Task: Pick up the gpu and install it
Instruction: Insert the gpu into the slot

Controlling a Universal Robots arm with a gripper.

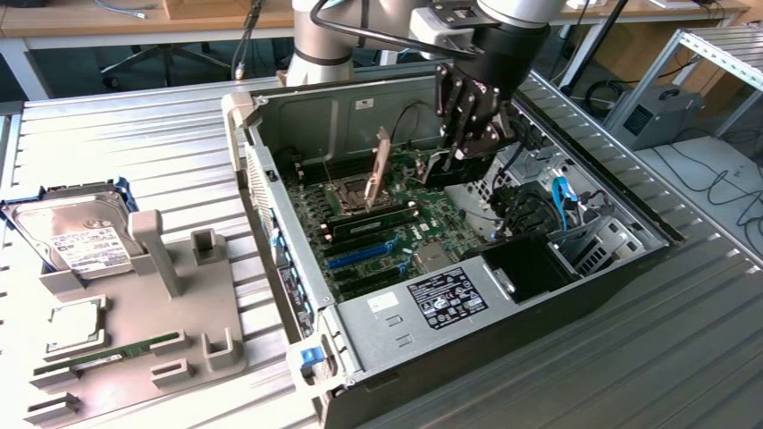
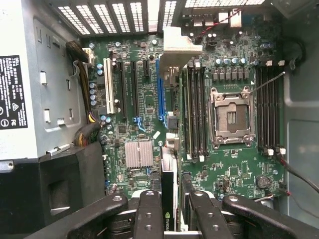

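An open computer case [image 1: 280,112] lies on its side on a ribbed metal table [image 1: 143,152], its inside facing up. A robot arm [image 1: 322,36] reaches down into it.

Inside the case, a green motherboard [image 1: 430,232] covers the floor. On it sit an empty CPU socket [image 2: 230,118] with a metal frame, rows of black RAM slots [image 2: 197,112] on both sides of the socket, a small finned heatsink [image 2: 138,153], and long expansion slots, one white [image 2: 108,92], several black, one blue [image 2: 159,89]. A grey power supply [image 1: 435,299] with a label fills one end of the case, and a black drive bay [image 1: 531,268] with blue cables [image 1: 560,192] sits beside it.

The gripper [image 2: 169,219] hangs over the motherboard, its fingers [image 2: 149,214] half closed on the gpu [image 2: 169,199]. In the wrist view, the card is seen edge-on between them, thin and black, with a green logo near the grip. Its metal bracket [image 2: 177,47] shows at the far end near the case's slotted rear wall, roughly above the blue slot. Whether the card touches the slot cannot be told.

In the exterior view, the card [image 1: 383,165] stands upright above the board.

At the exterior view's left, a grey parts tray [image 1: 131,357] rests on the table. It holds a silver hard drive [image 1: 78,237], a CPU chip [image 1: 74,323], and a green RAM stick [image 1: 107,356].
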